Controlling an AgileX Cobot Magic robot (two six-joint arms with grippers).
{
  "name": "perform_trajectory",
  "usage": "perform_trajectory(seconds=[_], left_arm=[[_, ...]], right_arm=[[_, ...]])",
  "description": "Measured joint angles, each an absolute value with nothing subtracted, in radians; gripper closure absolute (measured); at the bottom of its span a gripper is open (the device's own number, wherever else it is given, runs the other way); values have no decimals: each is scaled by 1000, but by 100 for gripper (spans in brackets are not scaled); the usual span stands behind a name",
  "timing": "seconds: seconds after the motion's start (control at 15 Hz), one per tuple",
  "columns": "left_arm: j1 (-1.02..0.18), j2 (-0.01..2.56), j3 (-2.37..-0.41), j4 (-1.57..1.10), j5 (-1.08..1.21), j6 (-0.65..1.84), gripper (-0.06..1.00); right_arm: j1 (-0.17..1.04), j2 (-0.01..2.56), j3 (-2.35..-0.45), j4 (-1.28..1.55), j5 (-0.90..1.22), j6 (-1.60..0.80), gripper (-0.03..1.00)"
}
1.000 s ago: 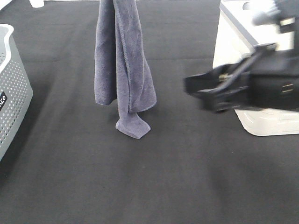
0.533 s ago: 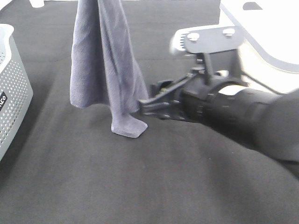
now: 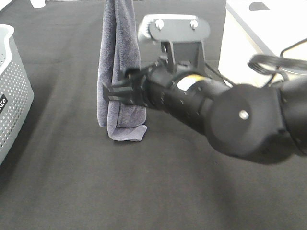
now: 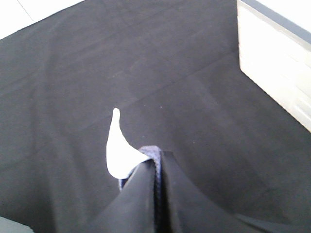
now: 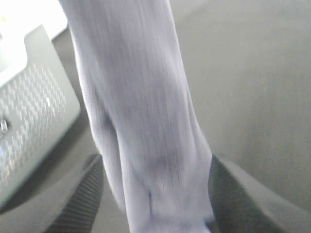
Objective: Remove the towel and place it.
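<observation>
**Item 1. Soft grey-lavender microfibre towel** (image 3: 118, 57), the task's thing.
- Position: hangs in a narrow bunched column with its long axis upright. The upper end runs out of the top of the high view. The lower end lies folded on the black cloth-covered table (image 3: 144, 191).
- Small white tag (image 4: 118, 148): sticks out beside the clamped hem.

**Item 2. Left gripper** (image 4: 158, 167).
- Fingers: pressed together on a stitched edge of the towel, bearing its weight from above.
- Visibility: seen only in its own wrist view.

**Item 3. Right gripper** (image 3: 113, 92), on the black arm reaching across the middle from the right.
- Fingers (image 5: 80, 199): stand apart, one on each side of the hanging column, so they are not clamped.
- Level: low on the column, a little above the folded end.
- Contact: the wrist view is blurred, so whether either pad touches the cloth cannot be told.

**Item 4. Grey perforated plastic basket** (image 3: 14, 91). Stands at the left edge of the table, well apart from the towel.

**Item 5. White box-shaped container** (image 3: 242, 45). Stands at the right rear, behind the right arm.

**Governing relation.** The towel lies between the right fingers, and its long axis crosses the line on which they would close. This is the nearer arm to the lower half. A plain closing should, by my reckoning, catch the lower part, provided the column does not swing out of the gap.
</observation>
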State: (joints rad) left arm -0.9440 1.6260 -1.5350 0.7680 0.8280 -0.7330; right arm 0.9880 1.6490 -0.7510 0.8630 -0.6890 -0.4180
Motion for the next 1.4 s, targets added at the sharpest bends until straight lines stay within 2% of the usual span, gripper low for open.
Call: perform_trajectory(seconds=[0.4, 0.73, 1.07, 1.4], left_arm=[[-944, 1626, -1535, 755, 808, -733, 94], [-944, 1626, -1535, 750, 808, -733, 94], [-944, 1626, -1535, 754, 808, -733, 94], [-944, 1626, -1535, 754, 808, -733, 94]], right_arm=[[988, 1690, -811, 886, -711, -418, 34], [988, 1753, -812, 959, -882, -420, 34], [988, 1756, -812, 1239, -890, -665, 34], [988, 1914, -814, 1153, -857, -637, 34]])
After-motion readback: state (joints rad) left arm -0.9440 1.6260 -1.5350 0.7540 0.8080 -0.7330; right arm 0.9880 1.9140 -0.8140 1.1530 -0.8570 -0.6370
